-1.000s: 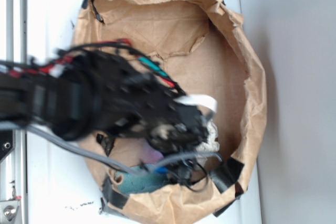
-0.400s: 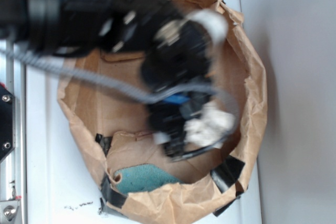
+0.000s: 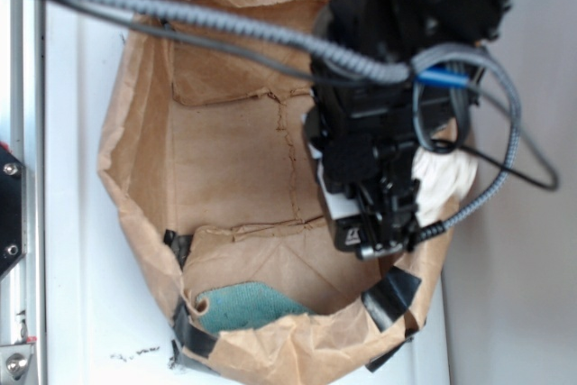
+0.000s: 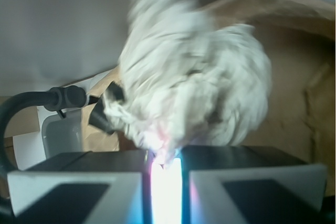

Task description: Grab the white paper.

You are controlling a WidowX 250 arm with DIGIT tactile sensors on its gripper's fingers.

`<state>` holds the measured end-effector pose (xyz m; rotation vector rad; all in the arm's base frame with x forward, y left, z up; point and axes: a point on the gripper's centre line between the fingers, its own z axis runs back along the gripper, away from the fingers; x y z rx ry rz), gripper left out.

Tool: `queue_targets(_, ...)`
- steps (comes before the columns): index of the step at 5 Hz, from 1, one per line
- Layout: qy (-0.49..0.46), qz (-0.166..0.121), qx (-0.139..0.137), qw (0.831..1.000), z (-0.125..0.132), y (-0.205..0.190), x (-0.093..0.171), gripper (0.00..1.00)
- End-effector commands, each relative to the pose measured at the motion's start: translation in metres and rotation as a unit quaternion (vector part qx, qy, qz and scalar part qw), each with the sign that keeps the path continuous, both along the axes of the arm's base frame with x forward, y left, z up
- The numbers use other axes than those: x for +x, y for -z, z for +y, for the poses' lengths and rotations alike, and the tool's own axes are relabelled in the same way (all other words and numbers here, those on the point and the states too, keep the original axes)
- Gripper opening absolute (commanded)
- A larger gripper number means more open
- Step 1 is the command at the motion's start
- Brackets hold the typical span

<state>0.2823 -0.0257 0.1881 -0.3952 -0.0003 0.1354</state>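
Note:
The white paper (image 3: 444, 179) is an off-white wrinkled wad, held up in my gripper beside the right rim of the brown paper bag (image 3: 225, 151). In the wrist view the white paper (image 4: 194, 87) fills the middle, blurred, pinched at its lower edge between the two fingers. My gripper (image 3: 379, 236) is shut on it, with only a narrow bright gap between the fingers (image 4: 89, 182). The black arm and cables cover the upper right of the bag in the exterior view.
A teal-green fuzzy cloth (image 3: 248, 306) lies at the bag's front bottom. Black tape pieces (image 3: 389, 295) hold the bag's front rim. The bag sits on a white surface (image 3: 77, 250), with a metal rail (image 3: 11, 223) at the left and grey surface at the right.
The arm has swung from the bag's middle to the right, lifting the white paper off the bag floor to the right rim. The cloth is uncovered.

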Motion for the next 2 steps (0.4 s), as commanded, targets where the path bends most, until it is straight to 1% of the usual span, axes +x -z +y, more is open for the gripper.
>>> queue_targets(1, -0.038, -0.031, 0.044, 0.998, 0.0263, -0.0261, -0.0512, 0.0)
queue_targets(2, -0.046, -0.023, 0.058, 0.997, 0.0277, -0.0228, -0.0496, 0.0)
